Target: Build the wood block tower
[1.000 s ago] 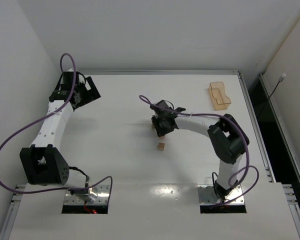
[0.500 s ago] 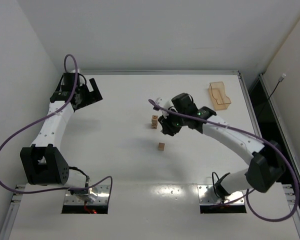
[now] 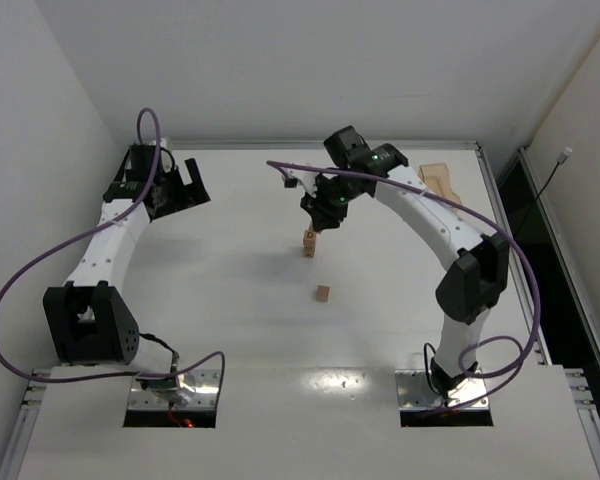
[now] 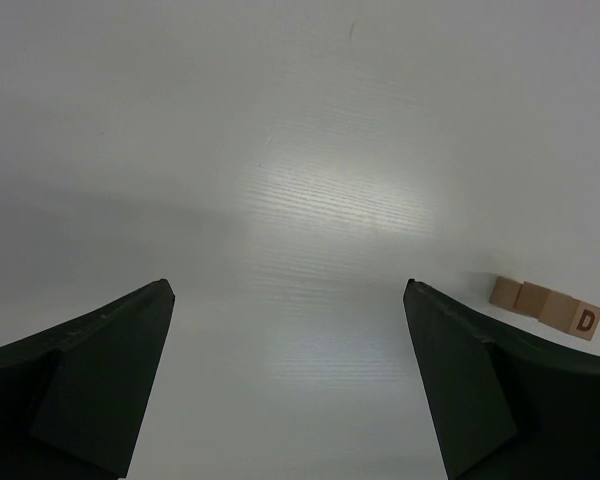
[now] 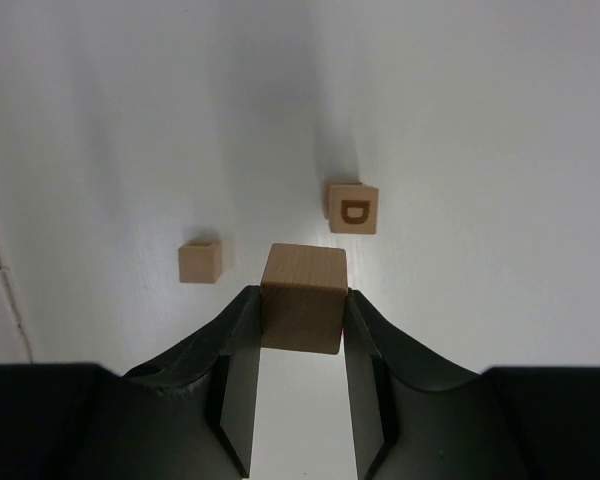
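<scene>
Nearest the bases, lone cube (image 3: 322, 293) on table (image 3: 230, 330); beyond it the tower (image 3: 309, 242), a short stack topped by D-marked cube (image 5: 353, 209); right gripper (image 5: 301, 300) raised just past it, clamped on plain cube (image 5: 302, 290); left gripper (image 4: 287, 290) spread wide, far left.

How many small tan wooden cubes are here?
5: a held cube in the right gripper, a lone cube on the white table, apparently three in the D-topped stack, which may hide more.

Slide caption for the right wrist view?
Right end effector grips a plain light-tan wooden cube above a D-marked tan wooden block and a loose tan wooden cube.
</scene>
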